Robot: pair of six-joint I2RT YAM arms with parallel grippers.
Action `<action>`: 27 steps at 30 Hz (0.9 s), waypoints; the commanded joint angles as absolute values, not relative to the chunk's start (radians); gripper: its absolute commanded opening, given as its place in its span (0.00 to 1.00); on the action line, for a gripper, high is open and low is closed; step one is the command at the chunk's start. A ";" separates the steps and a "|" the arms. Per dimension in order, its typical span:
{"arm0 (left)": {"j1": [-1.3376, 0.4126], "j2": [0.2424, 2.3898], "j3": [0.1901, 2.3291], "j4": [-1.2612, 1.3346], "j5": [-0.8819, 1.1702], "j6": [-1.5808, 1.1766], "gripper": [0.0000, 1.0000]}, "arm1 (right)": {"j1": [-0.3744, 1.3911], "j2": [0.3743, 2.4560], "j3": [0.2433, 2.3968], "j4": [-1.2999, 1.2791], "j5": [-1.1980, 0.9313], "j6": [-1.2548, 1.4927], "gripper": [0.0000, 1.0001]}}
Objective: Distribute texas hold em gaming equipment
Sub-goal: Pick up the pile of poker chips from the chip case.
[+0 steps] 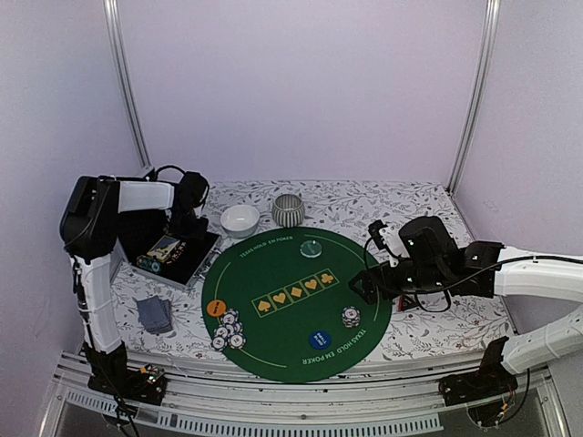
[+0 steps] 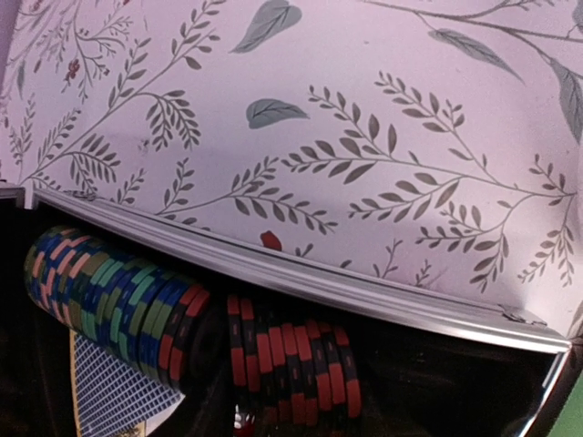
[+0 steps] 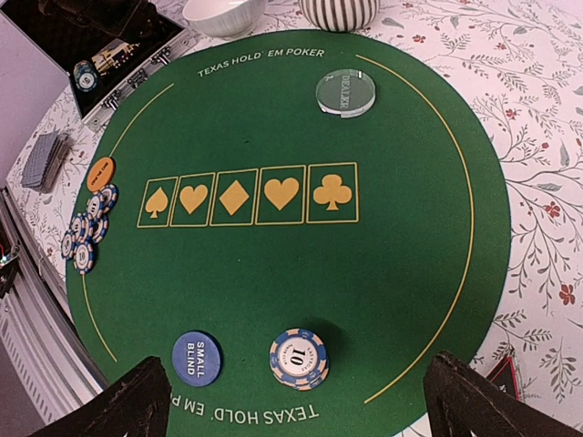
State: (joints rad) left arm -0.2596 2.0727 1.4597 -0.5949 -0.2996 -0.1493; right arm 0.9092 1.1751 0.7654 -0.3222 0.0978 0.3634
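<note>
The left gripper (image 1: 188, 221) hangs over the racked chips (image 2: 291, 364), presumably to fetch some, jaw state unclear; the right gripper (image 3: 296, 387) hovers wide open.

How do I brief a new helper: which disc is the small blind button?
Find the round green mat. On its near edge lies the small blind button. Unlike the striped chip stack beside it, it is plain blue with white lettering.
</note>
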 commanded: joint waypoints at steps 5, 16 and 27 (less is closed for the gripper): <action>-0.221 2.096 1.494 -0.568 -0.246 -0.146 0.21 | 0.905 1.174 0.796 -0.333 0.098 0.352 0.99; -0.212 1.984 1.428 -0.532 -0.251 -0.175 0.00 | 0.905 1.163 0.808 -0.347 0.100 0.351 0.99; -0.216 1.759 1.400 -0.537 -0.195 -0.205 0.00 | 0.906 1.151 0.843 -0.346 0.095 0.332 0.99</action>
State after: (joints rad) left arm -0.2211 1.8545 1.4071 -0.5613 -0.2436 -0.1780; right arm 0.9092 1.1725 0.8112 -0.3443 0.0978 0.3466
